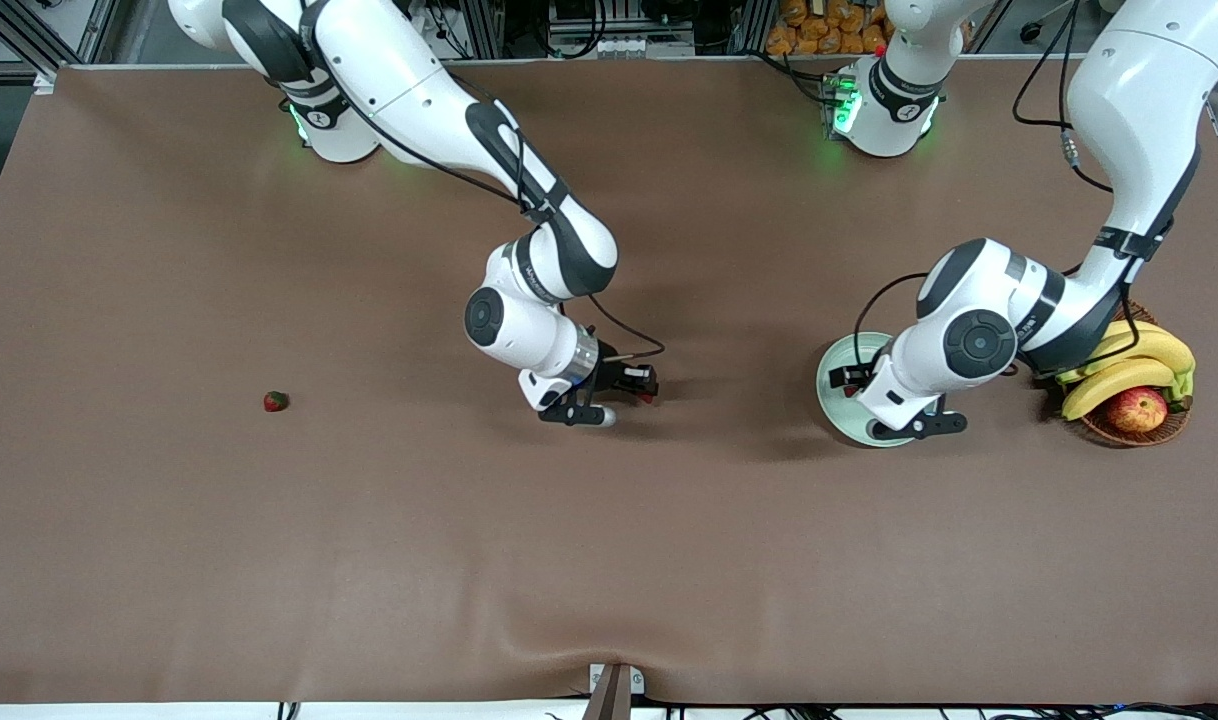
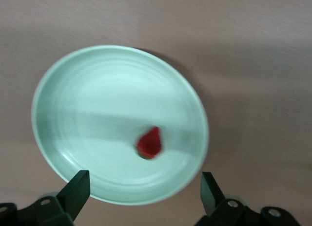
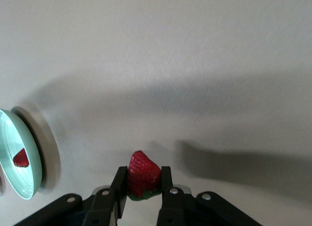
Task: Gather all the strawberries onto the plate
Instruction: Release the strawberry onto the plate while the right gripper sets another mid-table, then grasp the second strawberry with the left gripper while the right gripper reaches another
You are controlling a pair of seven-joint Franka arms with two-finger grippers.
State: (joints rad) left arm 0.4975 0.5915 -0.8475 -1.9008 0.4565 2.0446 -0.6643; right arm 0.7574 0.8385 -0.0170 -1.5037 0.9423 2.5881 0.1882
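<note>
Over the plate (image 2: pixel 73 89): left gripper (image 2: pixel 144 187), fingers (image 2: pixel 75 189) spread wide, nothing between them. Directly below that open pincer, lying in the plate, one strawberry (image 2: pixel 149 143), apart from both fingers. Plate itself beside the wicker basket (image 1: pixel 1134 432) with bananas (image 1: pixel 1129 365) and an apple (image 1: pixel 1136 408), toward the left arm's end of the table (image 1: pixel 609 560).

Near the table's middle: right gripper (image 3: pixel 141 187), low over the brown cloth, clamped tight on a second strawberry (image 3: pixel 143 173), red tip sticking out past the fingertips. Well apart from this pincer, toward the right arm's end, a third strawberry (image 1: pixel 276 401) lying alone on the table.
</note>
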